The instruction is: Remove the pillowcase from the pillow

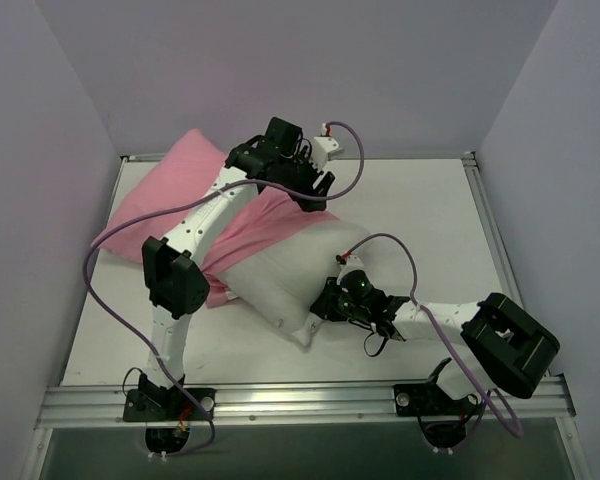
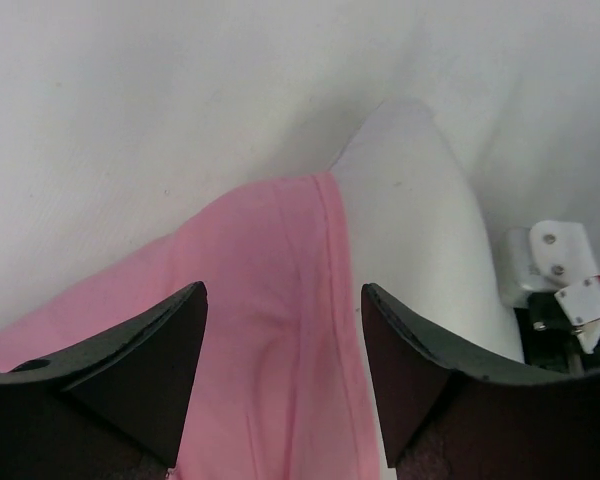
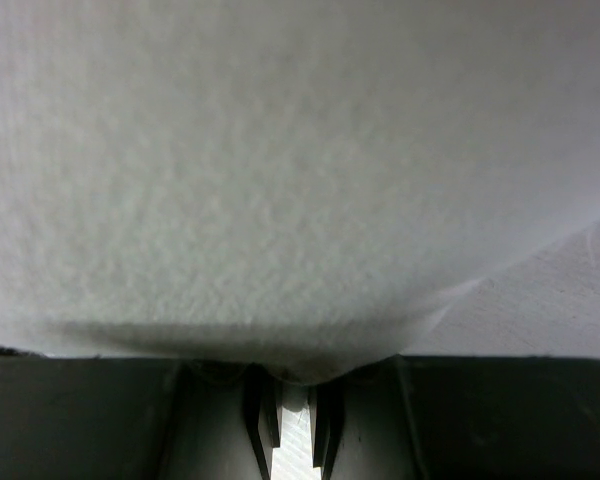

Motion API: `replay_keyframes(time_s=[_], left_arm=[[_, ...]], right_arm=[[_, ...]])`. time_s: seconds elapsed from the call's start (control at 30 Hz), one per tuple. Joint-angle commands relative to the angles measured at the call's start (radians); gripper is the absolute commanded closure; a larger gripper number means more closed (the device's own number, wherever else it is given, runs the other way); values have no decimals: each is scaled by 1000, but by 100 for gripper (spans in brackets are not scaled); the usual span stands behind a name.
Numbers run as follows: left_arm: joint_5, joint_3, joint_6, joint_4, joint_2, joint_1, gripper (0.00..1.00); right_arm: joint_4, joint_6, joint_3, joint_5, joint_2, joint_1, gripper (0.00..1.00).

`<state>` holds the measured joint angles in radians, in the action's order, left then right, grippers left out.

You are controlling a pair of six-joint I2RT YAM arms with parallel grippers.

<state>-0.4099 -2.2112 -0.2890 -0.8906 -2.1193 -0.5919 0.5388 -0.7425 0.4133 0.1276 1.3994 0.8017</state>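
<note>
The pink pillowcase (image 1: 170, 200) covers the far left part of the white pillow (image 1: 290, 270), whose near end lies bare mid-table. My left gripper (image 1: 315, 190) hovers open over the pillowcase's hem. In the left wrist view the pink pillowcase (image 2: 270, 330) and its hem lie below the spread fingers (image 2: 160, 350), with the bare pillow (image 2: 420, 220) to the right and nothing held by the left gripper (image 2: 283, 340). My right gripper (image 1: 325, 305) is at the pillow's near edge. In the right wrist view the pillow (image 3: 280, 180) fills the frame, and the right gripper (image 3: 292, 405) pinches a fold of it.
The white table (image 1: 420, 210) is walled by grey panels at the left, back and right. A metal rail (image 1: 300, 400) with both arm bases runs along the near edge. The left arm stretches across the pillowcase toward the back.
</note>
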Motion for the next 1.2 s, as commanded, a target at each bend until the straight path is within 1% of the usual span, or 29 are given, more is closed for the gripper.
replay_keyframes(time_s=[0.0,0.1,0.3,0.4,0.43,0.47,0.57,0.73,0.83,1.17], left_arm=[[-50,-102,31,-68,-53,-35,28],[-30,-110,21,-99,-80,-46,28],[144,-96,-47,-117,-123,-80,28],[195,-94,-42,-104,-129,-83,34],[200,-94,-41,-99,-130,-83,39],[213,-93,-41,-88,-130,-83,41],[238,-84,-36,-67,-125,-82,45],[247,-71,-1,-28,-114,-60,47],[287,-73,1,-13,-116,-46,49],[286,-84,11,-13,-88,9,49]], right_arm=[[-192,9,-50,-23,29,25,100],[-191,5,-50,-29,24,28,100],[-189,8,-53,-37,23,30,100],[-175,3,-57,-32,27,31,100],[-174,2,-59,-31,26,31,100],[-171,0,-62,-31,24,33,100],[-169,-1,-62,-31,21,33,100],[-174,0,-64,-29,16,34,100],[-172,-3,-70,-31,10,34,100],[-172,-1,-71,-26,12,34,100]])
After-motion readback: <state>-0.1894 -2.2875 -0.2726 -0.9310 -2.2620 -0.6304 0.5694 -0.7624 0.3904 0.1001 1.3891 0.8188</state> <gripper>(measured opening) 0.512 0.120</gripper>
